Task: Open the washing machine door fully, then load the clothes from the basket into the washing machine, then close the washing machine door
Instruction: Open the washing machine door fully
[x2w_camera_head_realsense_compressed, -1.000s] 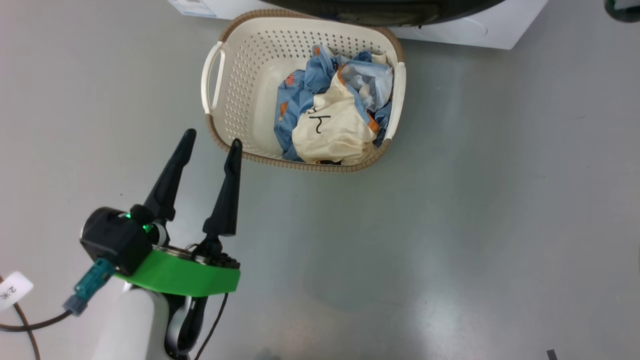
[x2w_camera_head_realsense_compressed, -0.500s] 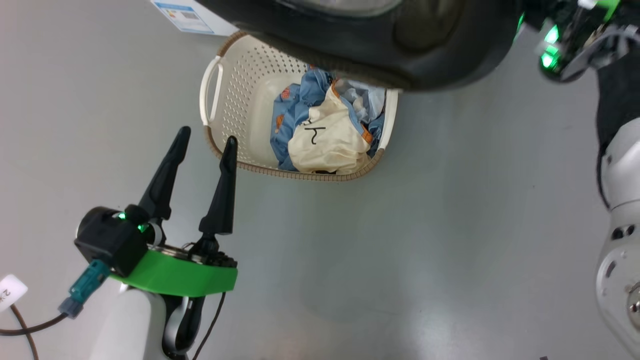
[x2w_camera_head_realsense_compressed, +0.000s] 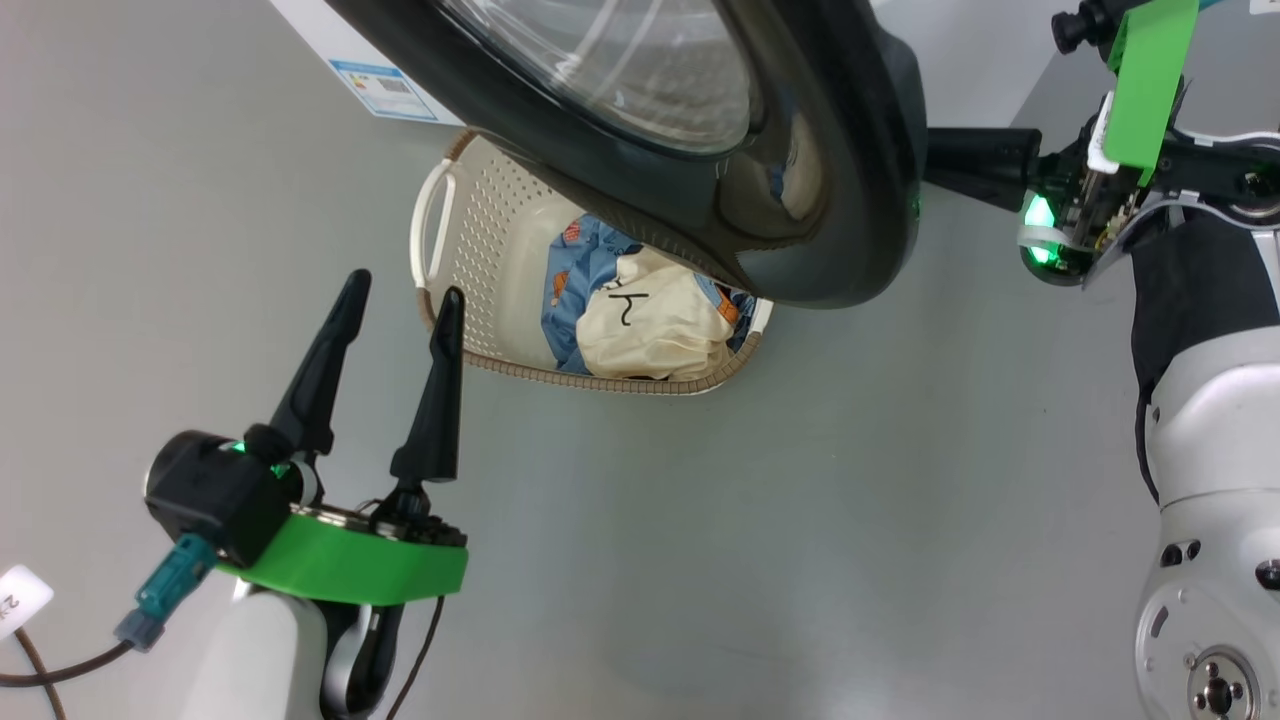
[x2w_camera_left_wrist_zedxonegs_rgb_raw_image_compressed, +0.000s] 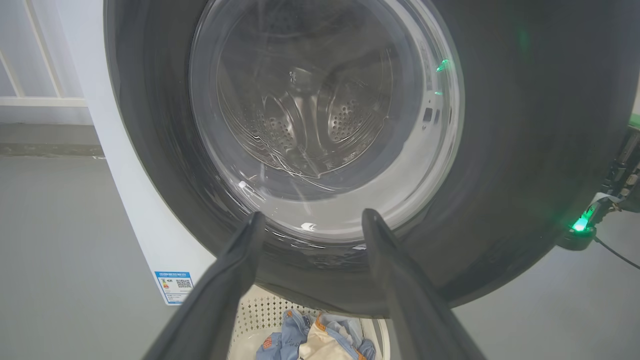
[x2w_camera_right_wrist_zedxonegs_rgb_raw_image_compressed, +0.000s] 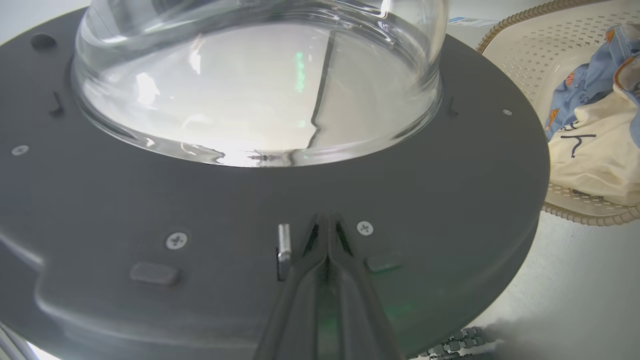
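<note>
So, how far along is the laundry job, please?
Done: the washing machine door is unlatched, partly open. In hand: the shut right gripper is at its inner face. To do: open it fully, load the clothes from the basket, close up. The left gripper is open.

Head cam looks down at the floor (x2w_camera_head_realsense_compressed: 800, 520). Left wrist cam faces the washing machine door (x2w_camera_left_wrist_zedxonegs_rgb_raw_image_compressed: 525, 125) from nearby; right wrist cam's right up close to it, inner side I think. All share the basket (x2w_camera_head_realsense_compressed: 480, 260).
</note>
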